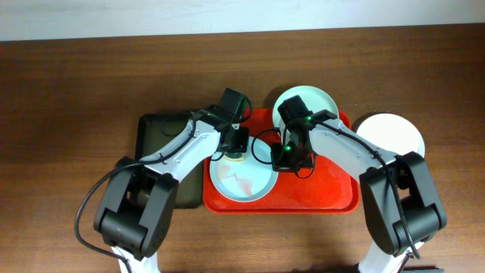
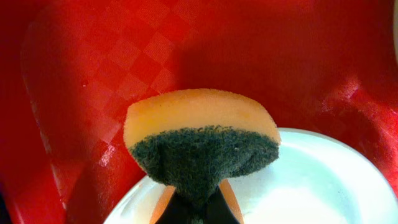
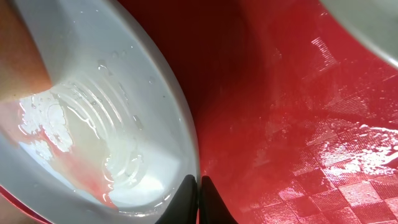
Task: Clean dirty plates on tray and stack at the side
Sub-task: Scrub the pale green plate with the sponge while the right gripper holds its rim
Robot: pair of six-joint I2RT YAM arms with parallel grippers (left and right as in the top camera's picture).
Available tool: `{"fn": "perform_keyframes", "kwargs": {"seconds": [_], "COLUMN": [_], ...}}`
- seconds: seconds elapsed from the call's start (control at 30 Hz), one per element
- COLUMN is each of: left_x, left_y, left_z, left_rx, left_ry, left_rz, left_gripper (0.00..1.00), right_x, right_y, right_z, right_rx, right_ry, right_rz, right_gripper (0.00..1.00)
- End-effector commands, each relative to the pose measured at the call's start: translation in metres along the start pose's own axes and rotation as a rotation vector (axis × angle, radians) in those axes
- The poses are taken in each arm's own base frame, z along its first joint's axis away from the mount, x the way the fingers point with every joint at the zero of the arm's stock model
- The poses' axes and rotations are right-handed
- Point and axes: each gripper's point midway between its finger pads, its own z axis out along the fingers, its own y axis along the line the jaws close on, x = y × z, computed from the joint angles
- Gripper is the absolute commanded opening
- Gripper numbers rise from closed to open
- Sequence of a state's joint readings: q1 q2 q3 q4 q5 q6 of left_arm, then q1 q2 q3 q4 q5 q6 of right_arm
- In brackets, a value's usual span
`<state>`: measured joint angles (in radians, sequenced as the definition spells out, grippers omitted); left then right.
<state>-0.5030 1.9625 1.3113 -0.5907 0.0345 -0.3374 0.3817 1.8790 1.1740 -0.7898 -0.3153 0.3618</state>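
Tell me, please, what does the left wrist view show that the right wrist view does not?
Only the left wrist: the dark green scouring face of the sponge, pinched in the left end effector. Only the right wrist: a wet reddish smear inside the plate, the shut right end effector at its rim, and the edge of a second plate. Both: the red tray, the pale plate under the sponge, and the sponge's orange foam.

The sponge (image 2: 202, 143) hides the tips of the left pincer (image 2: 196, 210).
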Motion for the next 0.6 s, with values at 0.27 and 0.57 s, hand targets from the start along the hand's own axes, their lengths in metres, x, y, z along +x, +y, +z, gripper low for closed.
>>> {"fn": "perform_keyframes", "kwargs": {"seconds": [0.27, 0.57], "left_x": [-0.024, 0.062], "left_y": [0.024, -0.008], "left_z": [-0.095, -0.06], "left_rx": [-0.09, 0.082], "left_ry": [-0.16, 0.15], "left_rz": [-0.042, -0.008], "left_gripper": [0.0, 0.0], "right_x": [0.005, 0.005], "right_y": [-0.004, -0.004], "right_z": [0.005, 0.005], "right_rx": [0.02, 0.02], "right_ry": [0.019, 0.019], "right_rz": [-0.004, -0.004], "right_gripper": [0.04, 0.04]}}
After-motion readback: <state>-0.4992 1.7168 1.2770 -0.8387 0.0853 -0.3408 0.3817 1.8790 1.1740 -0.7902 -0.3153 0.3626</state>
